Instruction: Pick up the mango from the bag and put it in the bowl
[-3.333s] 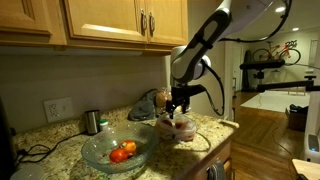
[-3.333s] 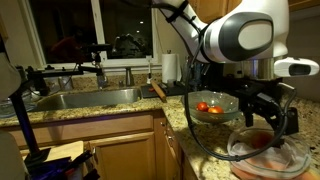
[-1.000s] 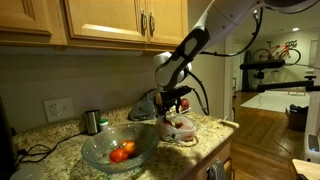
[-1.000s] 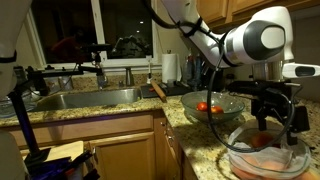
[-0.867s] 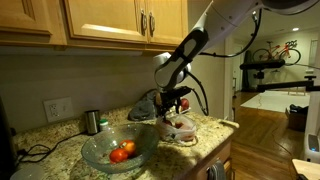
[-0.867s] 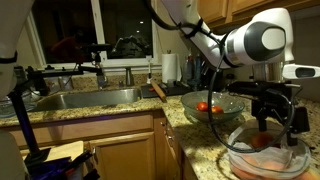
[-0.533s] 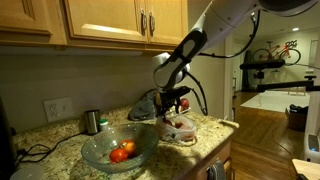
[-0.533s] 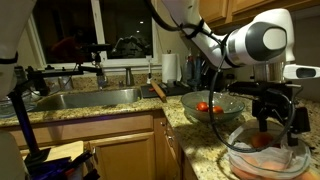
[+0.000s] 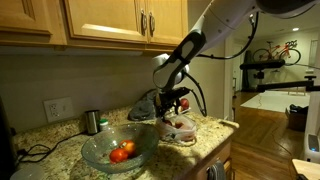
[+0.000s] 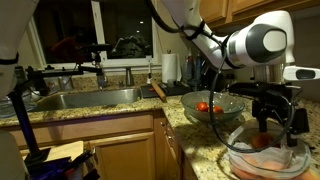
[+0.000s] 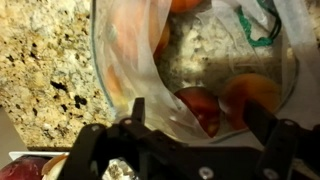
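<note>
The gripper hangs just above the bag. Its jaws are spread wide and hold nothing, probably so they can go down around a fruit. In the wrist view an orange-red fruit, probably the mango, lies below it inside the open bag. The bowl stands to the side, apart from the gripper.

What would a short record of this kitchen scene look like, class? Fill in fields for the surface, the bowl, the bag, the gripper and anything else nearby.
surface: speckled granite counter
bowl: clear glass bowl on the counter, red-orange fruit inside
bag: crinkly clear plastic bag beside the bowl, reddish fruit in the bag showing through
gripper: gripper over the bag, jaws apart, nothing held
other: steel cup behind the bowl, towards the wall
</note>
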Robot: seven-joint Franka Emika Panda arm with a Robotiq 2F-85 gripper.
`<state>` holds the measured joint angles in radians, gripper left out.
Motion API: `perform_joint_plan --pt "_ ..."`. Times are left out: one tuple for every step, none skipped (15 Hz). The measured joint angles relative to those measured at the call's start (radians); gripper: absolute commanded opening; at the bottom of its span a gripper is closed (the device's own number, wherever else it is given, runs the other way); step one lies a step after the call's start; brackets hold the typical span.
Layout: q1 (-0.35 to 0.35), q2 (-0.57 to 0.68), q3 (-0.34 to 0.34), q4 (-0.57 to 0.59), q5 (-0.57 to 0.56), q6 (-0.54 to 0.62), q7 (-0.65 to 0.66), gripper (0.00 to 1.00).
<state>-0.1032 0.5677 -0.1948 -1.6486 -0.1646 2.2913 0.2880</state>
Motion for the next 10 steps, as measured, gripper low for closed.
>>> perform_joint_plan --pt "0.000 0.000 0.002 0.000 0.006 0.000 -0.002 1.00" --pt "0.000 0.000 0.004 0.000 0.014 0.000 -0.006 1.00" --pt "-0.001 0.000 0.007 0.001 0.026 0.000 -0.012 1.00" --pt "-0.001 0.000 0.009 0.002 0.037 0.000 -0.017 1.00" --pt "-0.001 0.000 0.010 0.003 0.045 0.000 -0.019 1.00" --pt "-0.001 0.000 0.011 0.004 0.051 0.000 -0.023 1.00" --pt "-0.001 0.000 0.012 0.005 0.056 0.000 -0.027 1.00" --pt "-0.001 0.000 0.012 0.006 0.058 0.000 -0.031 1.00" --pt "-0.001 0.000 0.012 0.006 0.059 0.000 -0.032 1.00" --pt "-0.002 0.000 0.012 0.006 0.059 0.000 -0.032 1.00"
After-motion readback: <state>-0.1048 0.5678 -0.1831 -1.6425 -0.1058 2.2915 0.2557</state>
